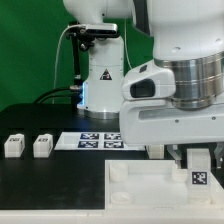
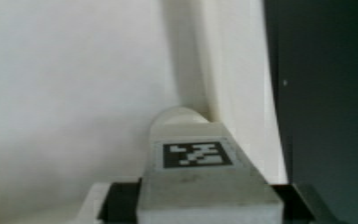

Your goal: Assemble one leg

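My gripper [image 1: 199,163] is shut on a white leg [image 1: 199,175] whose black-and-white tag faces the exterior camera. It holds the leg upright at the corner of the large white rimmed top [image 1: 140,185] on the exterior view's right. In the wrist view the leg [image 2: 197,150] sits between the black fingers [image 2: 126,202] of the gripper [image 2: 202,205], its far end against the top's raised rim [image 2: 220,60]. Whether the leg touches the top cannot be told. Two more legs [image 1: 14,146] [image 1: 42,146] lie on the dark table at the exterior view's left.
The marker board [image 1: 95,140] lies on the table behind the top. The robot's base [image 1: 100,80] stands at the back with cables beside it. The dark table [image 2: 327,90] shows beyond the top's edge in the wrist view.
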Robot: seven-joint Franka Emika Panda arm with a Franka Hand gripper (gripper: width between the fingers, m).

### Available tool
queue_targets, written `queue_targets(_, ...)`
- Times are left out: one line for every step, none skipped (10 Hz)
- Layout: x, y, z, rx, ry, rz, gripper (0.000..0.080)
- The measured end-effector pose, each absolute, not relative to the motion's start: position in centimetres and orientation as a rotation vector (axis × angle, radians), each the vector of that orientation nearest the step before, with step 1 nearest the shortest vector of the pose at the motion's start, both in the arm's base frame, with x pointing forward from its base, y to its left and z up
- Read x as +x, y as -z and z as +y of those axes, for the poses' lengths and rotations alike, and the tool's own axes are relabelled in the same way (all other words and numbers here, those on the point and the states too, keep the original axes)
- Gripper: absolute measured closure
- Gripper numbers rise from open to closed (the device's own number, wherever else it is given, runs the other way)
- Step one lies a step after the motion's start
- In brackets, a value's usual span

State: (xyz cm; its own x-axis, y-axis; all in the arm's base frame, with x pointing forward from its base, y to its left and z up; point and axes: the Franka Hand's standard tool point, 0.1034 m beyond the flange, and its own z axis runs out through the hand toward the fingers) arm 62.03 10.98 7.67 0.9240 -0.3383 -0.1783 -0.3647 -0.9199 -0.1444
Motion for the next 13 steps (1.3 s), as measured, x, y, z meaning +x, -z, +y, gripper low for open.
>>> queue_targets(62.1, -7.7, 11.0, -2.855, -0.247, 0.732, 0.0503)
queue_targets(62.1, -7.6, 11.0, -2.755, -0.281, 0.990, 0.0505)
queue_targets(62.1, -7.5, 11.3, -2.694, -0.299, 1.144, 0.0505)
queue_targets(62.0, -7.5, 11.8, -2.657, -0.314, 1.247, 0.0505)
queue_targets(62.0, -7.5, 12.3, -2.589, -0.329, 1.410, 0.0505)
queue_targets(62.1, -7.5, 12.5, -2.519, -0.338, 1.535, 0.0505)
queue_targets(62.2, -7.5, 12.6, -2.447, -0.346, 1.659, 0.0505)
queue_targets(62.2, -7.5, 12.4, -2.399, -0.354, 1.735, 0.0505)
queue_targets(62.3, -7.5, 12.2, -2.384, -0.357, 1.746, 0.0505)
queue_targets(62.2, -7.5, 12.3, -2.401, -0.355, 1.720, 0.0505)
queue_targets(62.2, -7.4, 12.2, -2.449, -0.347, 1.641, 0.0415)
queue_targets(62.2, -7.3, 12.0, -2.490, -0.339, 1.572, 0.0237)
queue_targets(62.1, -7.3, 11.8, -2.611, -0.304, 1.378, 0.0237)
